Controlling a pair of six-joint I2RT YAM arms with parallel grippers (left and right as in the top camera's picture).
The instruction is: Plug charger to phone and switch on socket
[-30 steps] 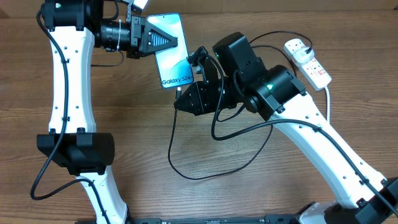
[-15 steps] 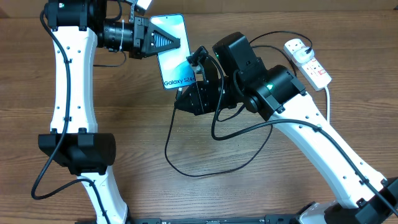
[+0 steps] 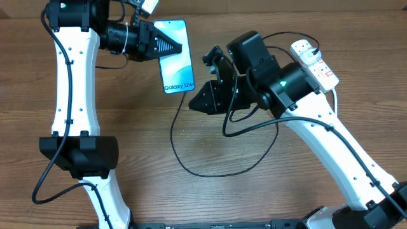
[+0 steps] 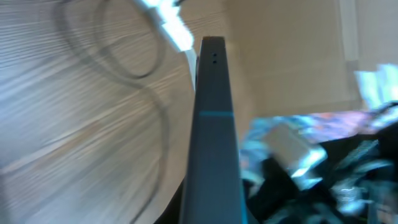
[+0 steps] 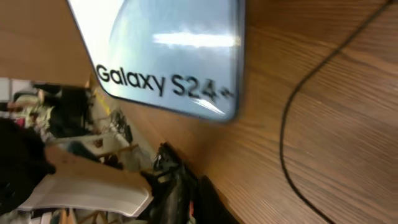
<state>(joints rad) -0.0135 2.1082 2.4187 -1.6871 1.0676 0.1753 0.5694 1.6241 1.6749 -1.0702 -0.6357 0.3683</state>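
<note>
My left gripper (image 3: 166,46) is shut on the phone (image 3: 175,58), gripping its upper half; the lit screen reads "Galaxy S24". In the left wrist view the phone (image 4: 214,124) shows edge-on, blurred. It also shows in the right wrist view (image 5: 168,50). My right gripper (image 3: 193,104) sits just below and right of the phone's bottom corner, shut on nothing, clear of the charger (image 3: 173,143). The black cable loops over the table toward the socket (image 3: 316,63), a white power strip at the far right with a white plug in it. I cannot tell whether the tip touches the phone.
The charger's loop (image 5: 292,112) lies on the wooden table (image 3: 127,178) below my right arm. A thick white lead (image 3: 335,95) runs down from the socket. A tan wall edges the table's far side.
My right gripper has moved right, away from the phone's bottom edge, leaving the cable end behind. The phone has shifted slightly and the cable loop has drawn up.
</note>
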